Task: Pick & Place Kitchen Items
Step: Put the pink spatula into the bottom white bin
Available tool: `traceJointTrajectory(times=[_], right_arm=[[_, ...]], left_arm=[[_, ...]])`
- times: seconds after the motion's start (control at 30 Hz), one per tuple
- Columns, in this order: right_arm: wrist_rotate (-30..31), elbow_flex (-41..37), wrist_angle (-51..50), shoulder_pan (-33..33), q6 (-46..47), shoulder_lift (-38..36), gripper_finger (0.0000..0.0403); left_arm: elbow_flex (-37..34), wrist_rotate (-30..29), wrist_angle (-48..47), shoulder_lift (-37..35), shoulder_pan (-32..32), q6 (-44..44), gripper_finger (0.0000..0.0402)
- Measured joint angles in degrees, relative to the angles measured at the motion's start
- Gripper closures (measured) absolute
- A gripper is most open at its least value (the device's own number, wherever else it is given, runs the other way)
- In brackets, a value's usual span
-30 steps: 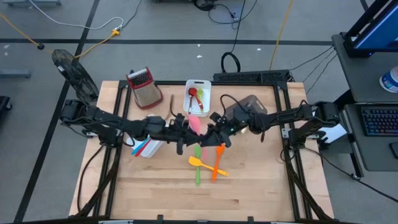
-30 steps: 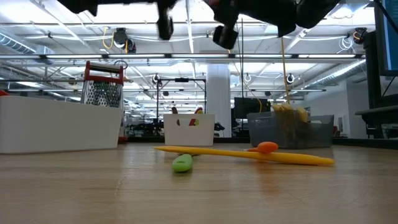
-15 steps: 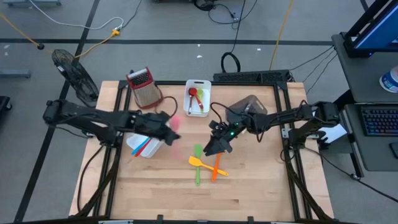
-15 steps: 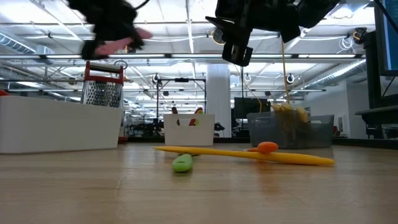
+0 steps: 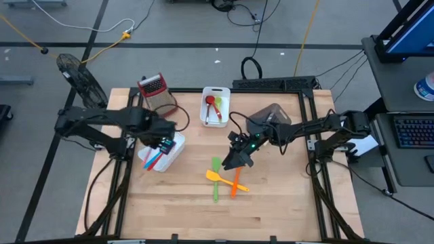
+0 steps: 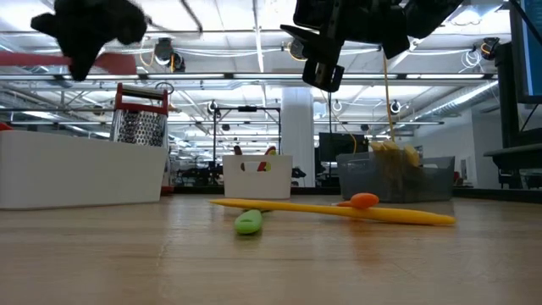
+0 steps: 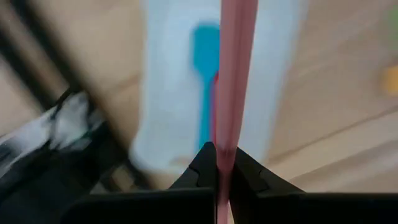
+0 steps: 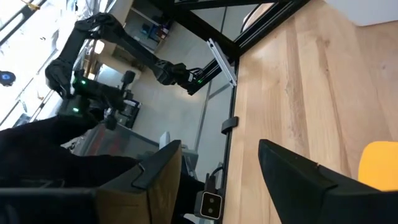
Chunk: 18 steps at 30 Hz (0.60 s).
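Our left gripper (image 7: 217, 163) pinches a pink utensil (image 7: 233, 68) above the white bin (image 7: 171, 93); released off-centre, it could catch the rim. Our right gripper (image 5: 234, 160) hangs open, empty, above the orange utensil.
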Motion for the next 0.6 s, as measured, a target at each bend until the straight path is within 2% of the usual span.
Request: traceJointTrajectory(times=[0.07,0.3,0.6], right_arm=[[0.0,0.0,0.0,0.0,-0.3,0.0,0.0197],[0.1,0.0,0.0,0.0,-1.1,0.0,0.0198],[0.0,0.0,-0.9,0.1,-1.1,0.0,0.0196]], left_arm=[[-0.6,2.9,-3.7,2.8,1.5,2.2,0.0398],[-0.8,9.6,-2.1,10.4,5.2,14.8,0.0398],[-0.8,10.8,-3.7,14.6,10.4,23.1,0.0398]])
